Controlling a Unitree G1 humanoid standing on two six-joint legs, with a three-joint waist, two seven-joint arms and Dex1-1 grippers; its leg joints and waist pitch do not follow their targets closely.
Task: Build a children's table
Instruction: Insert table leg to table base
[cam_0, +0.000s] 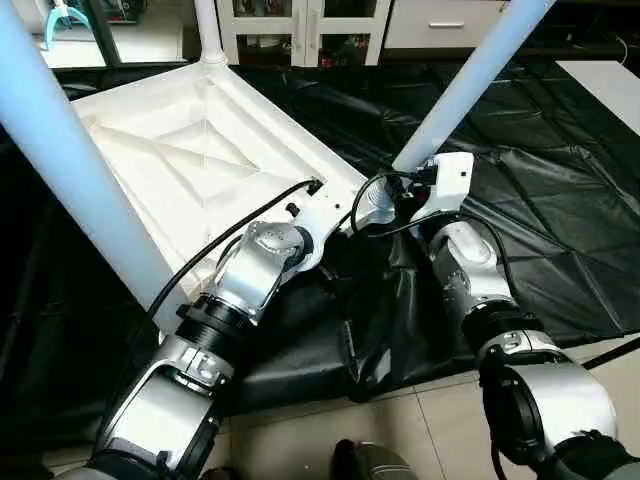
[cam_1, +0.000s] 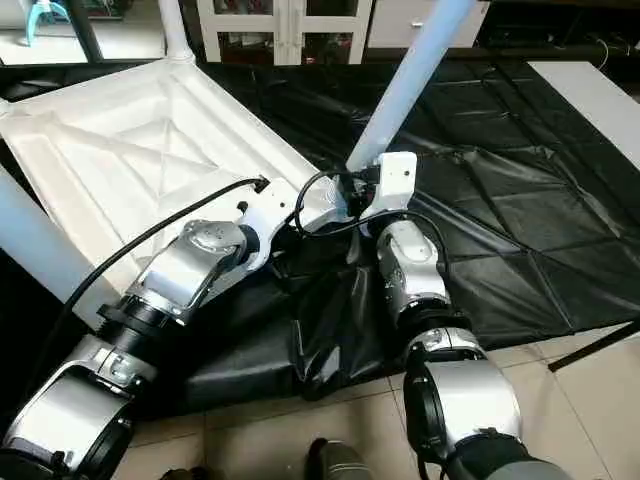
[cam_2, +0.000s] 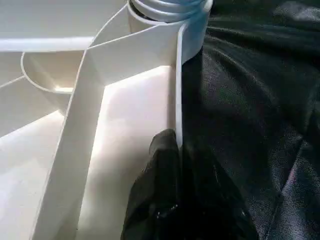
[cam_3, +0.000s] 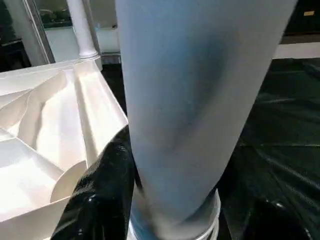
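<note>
Right wrist view: my right gripper (cam_3: 150, 200) clamps the pale blue tapered tube leg (cam_3: 200, 100); left gripper (cam_2: 172, 170) pinches the white ribbed plastic tabletop's rim (cam_2: 177, 90); a skewed leg could jam the socket

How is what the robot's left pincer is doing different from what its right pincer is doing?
The left pincer is shut on the table top's thin side wall; the right pincer is shut on a thick round leg, near its base. The left pincer's fingers almost meet; the right pincer's stand wider apart. Both grip table parts over the black sheet.
</note>
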